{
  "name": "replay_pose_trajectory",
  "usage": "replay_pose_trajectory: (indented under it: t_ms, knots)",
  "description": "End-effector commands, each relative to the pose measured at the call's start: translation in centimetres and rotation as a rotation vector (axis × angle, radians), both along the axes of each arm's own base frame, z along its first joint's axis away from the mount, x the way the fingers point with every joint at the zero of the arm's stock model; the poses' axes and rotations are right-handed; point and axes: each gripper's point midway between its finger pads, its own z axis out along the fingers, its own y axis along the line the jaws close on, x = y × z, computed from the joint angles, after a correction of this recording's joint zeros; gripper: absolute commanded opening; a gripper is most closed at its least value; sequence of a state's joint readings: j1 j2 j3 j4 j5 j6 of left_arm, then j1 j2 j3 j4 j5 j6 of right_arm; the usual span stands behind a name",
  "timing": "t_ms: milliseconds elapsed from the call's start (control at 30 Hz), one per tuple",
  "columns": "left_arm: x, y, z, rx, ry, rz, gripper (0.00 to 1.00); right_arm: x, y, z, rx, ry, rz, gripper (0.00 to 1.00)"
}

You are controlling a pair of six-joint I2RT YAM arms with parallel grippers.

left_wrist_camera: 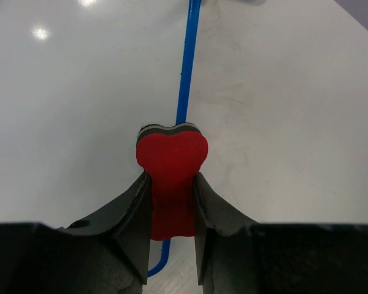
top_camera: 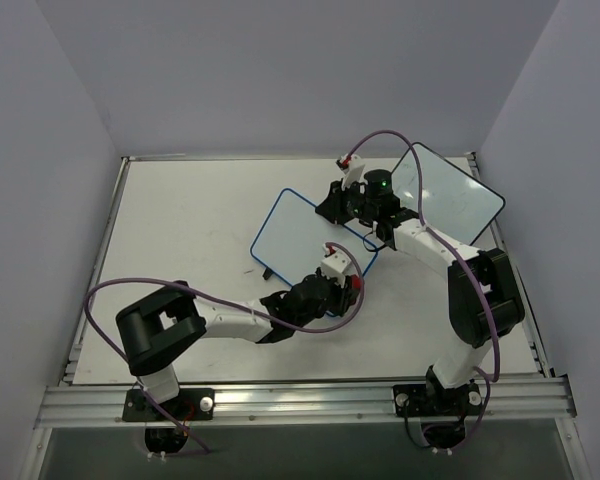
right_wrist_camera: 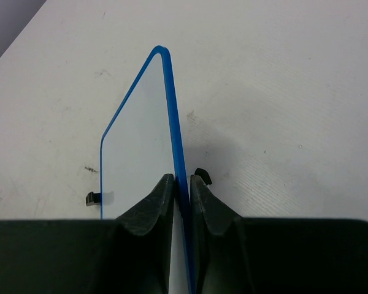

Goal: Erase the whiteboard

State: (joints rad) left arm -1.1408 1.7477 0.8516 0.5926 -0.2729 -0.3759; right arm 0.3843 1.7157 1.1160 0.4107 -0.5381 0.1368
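**CAUTION: SLIP AND SHIFT HAZARDS DURING WIPING**

The left gripper (left_wrist_camera: 172, 184) is clamping a red heart-shaped eraser (left_wrist_camera: 172, 156) between its jaws, and the eraser's head is projecting ahead of the fingertips. Under that head, the blue rim of the whiteboard (left_wrist_camera: 80, 110) is running forward. The glossy writing face is lying left of the jaws, and the bare table (left_wrist_camera: 282, 122) is lying right of them.

The right gripper (right_wrist_camera: 182, 184) is pinching the board's rim. Its jaws are closed on the rim, with the face stretching ahead and to their left.

Hazards:
- The eraser is riding the rim, so a stroke risks sliding onto the table or catching the edge and twisting in the jaws.
- Sideways wiping force risks levering the thin rim out of the right jaws, letting the board shift.
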Motion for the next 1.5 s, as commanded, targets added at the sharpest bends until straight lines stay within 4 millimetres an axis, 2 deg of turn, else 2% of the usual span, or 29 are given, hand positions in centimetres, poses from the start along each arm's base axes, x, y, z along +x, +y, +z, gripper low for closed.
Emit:
replay_pose_trajectory:
  t_ms: [0, 267, 433, 600, 700, 867, 1300, 1400, 1467]
  knots:
    - [1.2, 1.4, 0.6, 0.067, -0.019, 0.056, 0.02, -3.5, 1.6, -2.7, -0.016, 0.147, 0.081, 0.00]
    - [5.0, 4.7, 2.7, 0.085, -0.013, 0.167, 0.02, -3.4, 1.6, -2.6, -0.017, 0.144, 0.080, 0.00]
    - [7.4, 7.5, 2.9, 0.099, 0.012, 0.235, 0.02, -3.4, 1.6, -2.6, -0.019, 0.145, 0.079, 0.00]
    - [8.1, 10.0, 3.2, 0.085, 0.028, 0.285, 0.02, -3.3, 1.6, -2.5, -0.019, 0.142, 0.076, 0.00]
    - [8.2, 11.1, 3.5, 0.079, 0.031, 0.300, 0.02, -3.3, 1.6, -2.2, -0.015, 0.136, 0.072, 0.06]
    - [8.2, 11.9, 3.9, 0.071, 0.030, 0.307, 0.02, -3.3, 1.5, -1.9, -0.016, 0.130, 0.070, 0.09]
    - [8.6, 12.5, 4.5, 0.063, 0.026, 0.319, 0.02, -3.4, 1.0, -0.7, -0.017, 0.106, 0.058, 0.38]
    - [8.7, 12.8, 4.8, 0.059, 0.024, 0.326, 0.03, -3.3, 0.8, -0.1, -0.013, 0.095, 0.046, 0.53]
    - [8.8, 13.2, 5.0, 0.057, 0.024, 0.332, 0.03, -3.4, 0.7, 0.3, -0.010, 0.086, 0.043, 0.58]
